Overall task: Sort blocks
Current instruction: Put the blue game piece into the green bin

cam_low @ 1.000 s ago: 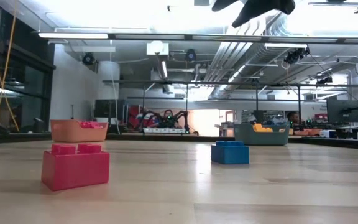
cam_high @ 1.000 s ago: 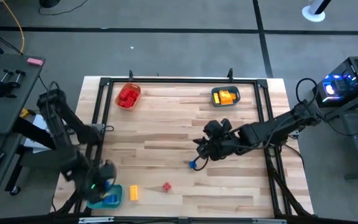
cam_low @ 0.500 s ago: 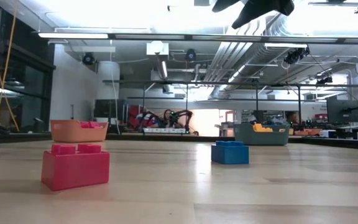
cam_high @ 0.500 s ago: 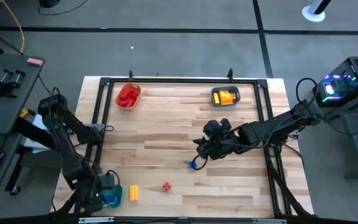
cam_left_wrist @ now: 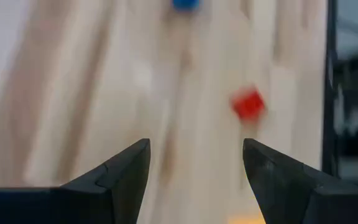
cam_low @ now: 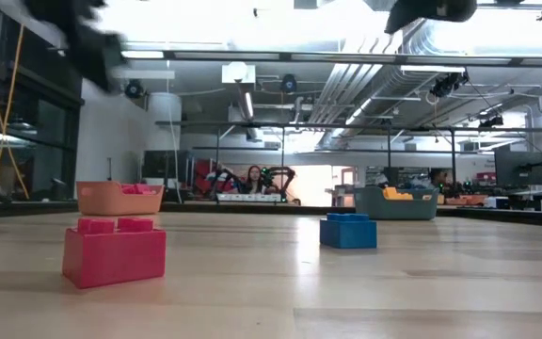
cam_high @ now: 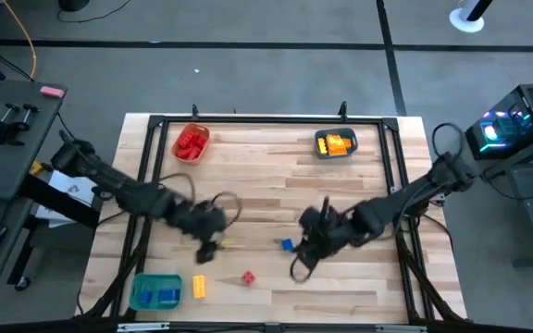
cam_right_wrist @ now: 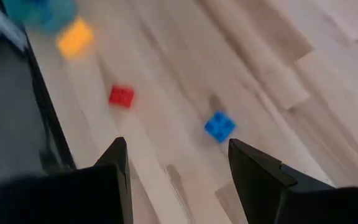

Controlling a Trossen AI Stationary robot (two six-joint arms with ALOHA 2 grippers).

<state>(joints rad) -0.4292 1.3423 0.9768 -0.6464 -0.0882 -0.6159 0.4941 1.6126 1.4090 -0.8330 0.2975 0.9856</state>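
Three loose blocks lie flat on the wooden table: a blue block, a red block and a yellow block. My left gripper hovers over the table left of centre, open and with nothing in it; its wrist view shows the red block ahead of the fingers. My right gripper hangs just right of the blue block, open and bare. In the low view the red block and the blue block rest on their bases.
An orange tray with red blocks stands at the far left, and a grey tray with yellow blocks at the far right. A teal tray with blue blocks sits in the near left corner. A black frame rims the table.
My left gripper has swung away from the teal tray in the near left corner, toward the table's middle, fast enough to blur. My right gripper has drifted a little toward the near edge, beside the blue block. No loose block has moved.
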